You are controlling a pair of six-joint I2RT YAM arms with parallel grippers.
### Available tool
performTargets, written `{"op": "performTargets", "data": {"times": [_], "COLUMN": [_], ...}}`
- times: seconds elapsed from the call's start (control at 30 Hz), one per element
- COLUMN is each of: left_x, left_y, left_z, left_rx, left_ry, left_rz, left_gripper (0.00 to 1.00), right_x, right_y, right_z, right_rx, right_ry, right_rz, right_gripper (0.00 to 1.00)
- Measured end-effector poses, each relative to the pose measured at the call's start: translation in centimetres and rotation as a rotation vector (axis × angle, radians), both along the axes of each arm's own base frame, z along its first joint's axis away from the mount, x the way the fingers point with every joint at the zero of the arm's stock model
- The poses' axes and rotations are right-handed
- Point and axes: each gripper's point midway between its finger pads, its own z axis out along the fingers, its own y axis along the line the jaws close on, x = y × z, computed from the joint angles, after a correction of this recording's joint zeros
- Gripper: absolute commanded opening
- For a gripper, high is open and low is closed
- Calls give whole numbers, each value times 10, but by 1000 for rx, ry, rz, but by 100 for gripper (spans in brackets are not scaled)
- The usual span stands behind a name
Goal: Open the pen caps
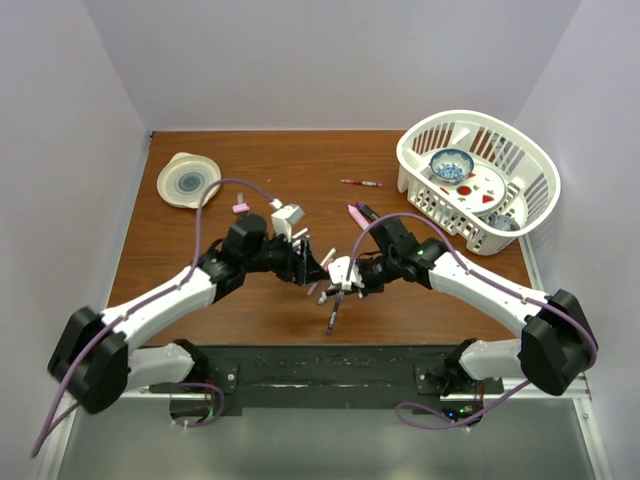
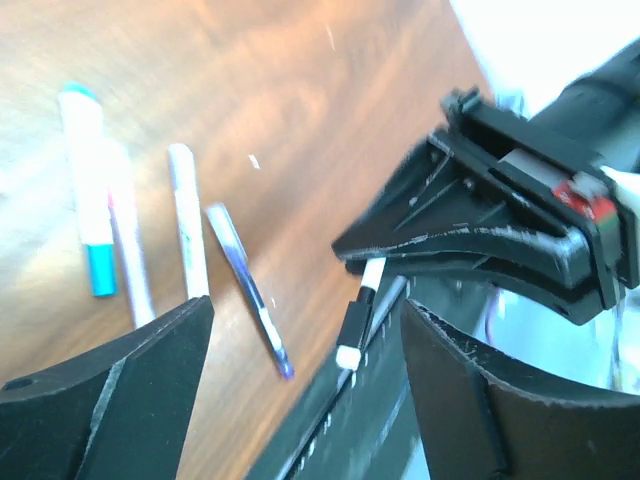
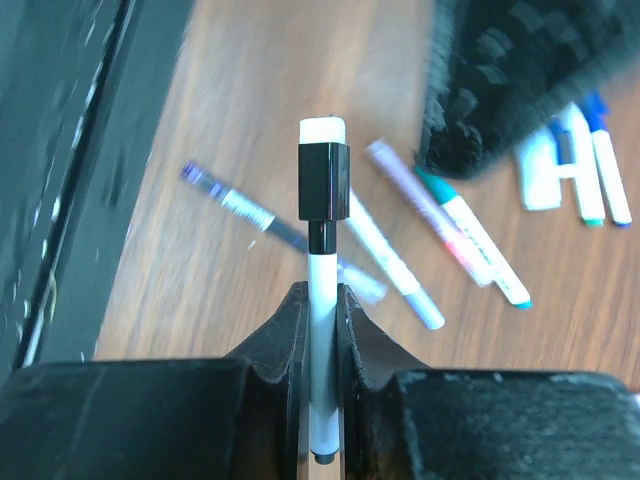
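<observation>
**Right arm presents the pen, left arm stands ready for the cap**

We take the black-capped pen (image 3: 322, 380) as our reference, since everything else is arranged around it. The right gripper (image 3: 320, 300) has its fingers pressed together on the white barrel, well up towards the cap. That leaves only the cap end sticking out past the fingertips. We think this grip is deliberate: it keeps the black cap (image 3: 323, 180) fully exposed and clear of the holding fingers, so the other hand has room to take it.

The cap sits at the far end of the pen and carries a small white tip. A narrow dark neck shows between cap and barrel, and we cannot tell whether the cap is fully seated or slightly drawn out.

The left gripper (image 2: 305, 330) faces the pen with its fingers spread wide, one on either side of the cap end and touching nothing. Its own camera shows the cap hanging in the gap between them. We judge that this is the set-up for a pull, one hand anchoring the barrel and the other closing on the cap to draw it straight off along the pen's axis.

The pen is held up off the table (image 1: 300, 160), so neither hand has to work against the wood. The loose pens (image 3: 395, 250) lie scattered on the table under and just beyond the held pen — white barrels with teal, purple and blue ends. From here we cannot tell which of them have their caps on.
</observation>
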Motion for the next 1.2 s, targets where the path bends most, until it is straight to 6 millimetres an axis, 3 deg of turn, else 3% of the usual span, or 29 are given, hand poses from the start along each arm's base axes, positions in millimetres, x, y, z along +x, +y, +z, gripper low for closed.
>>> {"op": "performTargets", "data": {"times": [0.13,0.33,0.57,0.87,1.07,1.17,1.2], "left_x": [13,28,48,60,61,63,63], "left_y": [17,27,25,23,17,14,14], "left_z": [14,16,50,51,44,40,40], "left_rx": [-110,-267,-427,-478,-475,-468,-469], "left_ry": [-66,-34,-61,-32,-14,-7,-5], "left_rz": [212,410,497,552,554,553,553], "left_gripper": [85,85,79,65,48,32,16], "right_x": [16,44,47,55,57,56,55], "right_y": [15,35,47,56,62,63,63], "right_z": [18,47,45,60,58,56,56], "right_rx": [110,297,368,456,474,472,472], "right_ry": [85,227,389,479,530,547,550], "right_rz": [-154,-376,-494,-575,-600,-607,-609], "right_gripper": [0,0,0,0,0,0,0]}}
